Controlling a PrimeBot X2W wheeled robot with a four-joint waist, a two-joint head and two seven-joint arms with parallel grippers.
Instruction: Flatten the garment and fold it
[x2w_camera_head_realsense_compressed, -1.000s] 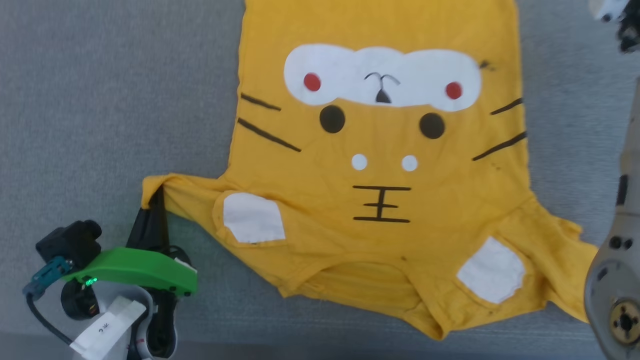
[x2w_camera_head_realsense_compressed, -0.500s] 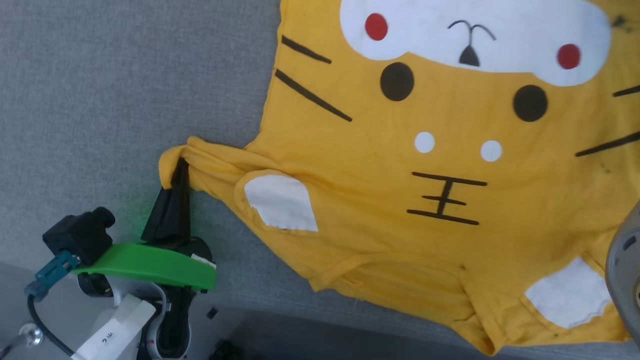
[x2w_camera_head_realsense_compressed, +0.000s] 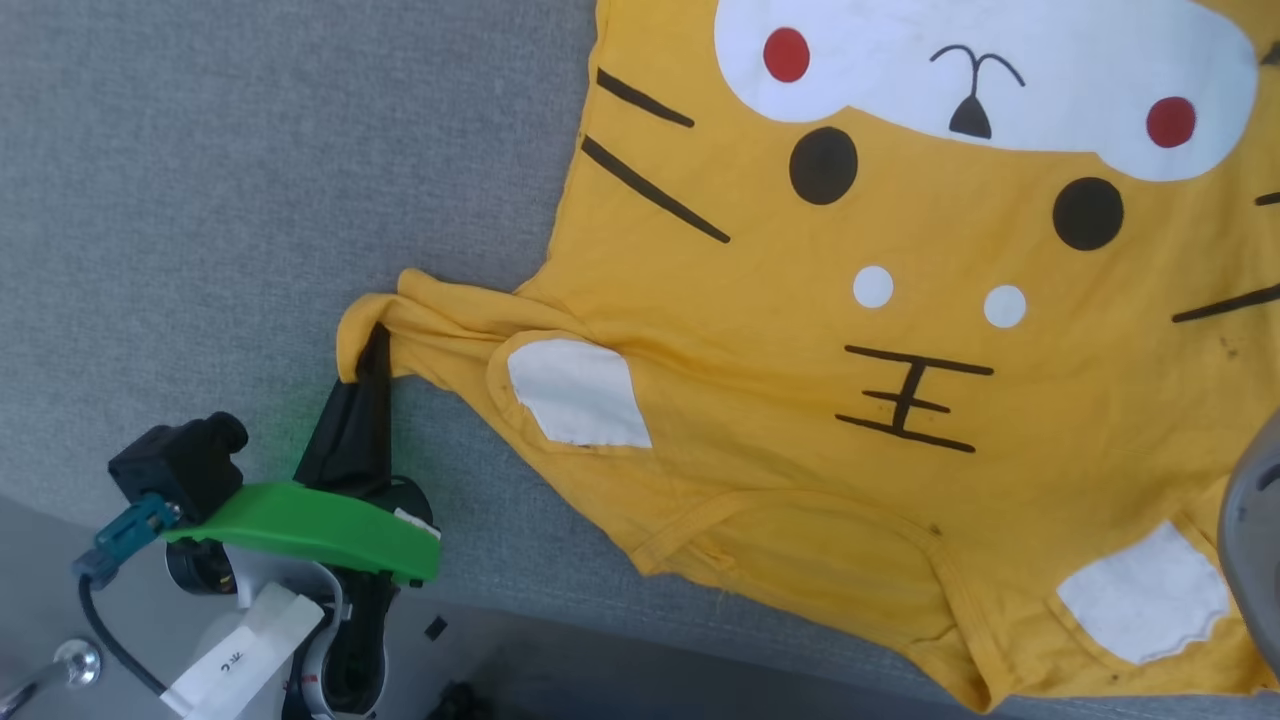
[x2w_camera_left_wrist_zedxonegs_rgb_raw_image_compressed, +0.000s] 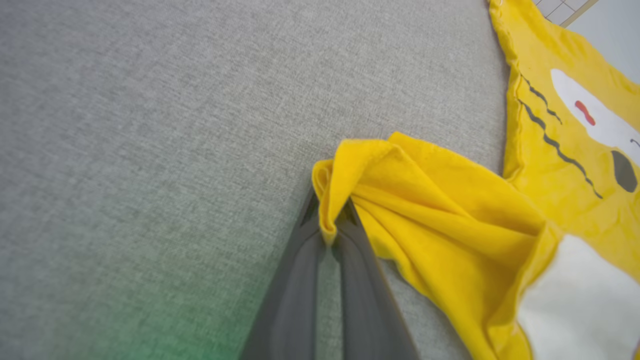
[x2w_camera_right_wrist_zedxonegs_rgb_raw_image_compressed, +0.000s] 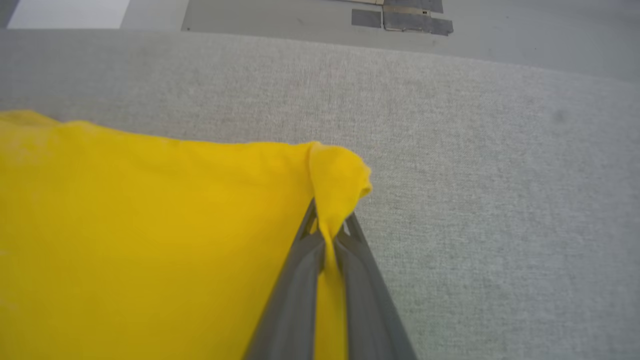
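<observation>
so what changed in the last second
The right hand closed on a corner of the shirt. The head camera swung, so that view shifted; the shirt itself lies as before. The left hand stays shut on the sleeve.

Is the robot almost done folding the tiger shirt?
Not yet. Done: the shirt lies mostly spread, tiger face up. In hand: the left gripper pinches its bunched sleeve, and the right gripper pinches a yellow corner. Left: smoothing that sleeve, then every fold.
</observation>
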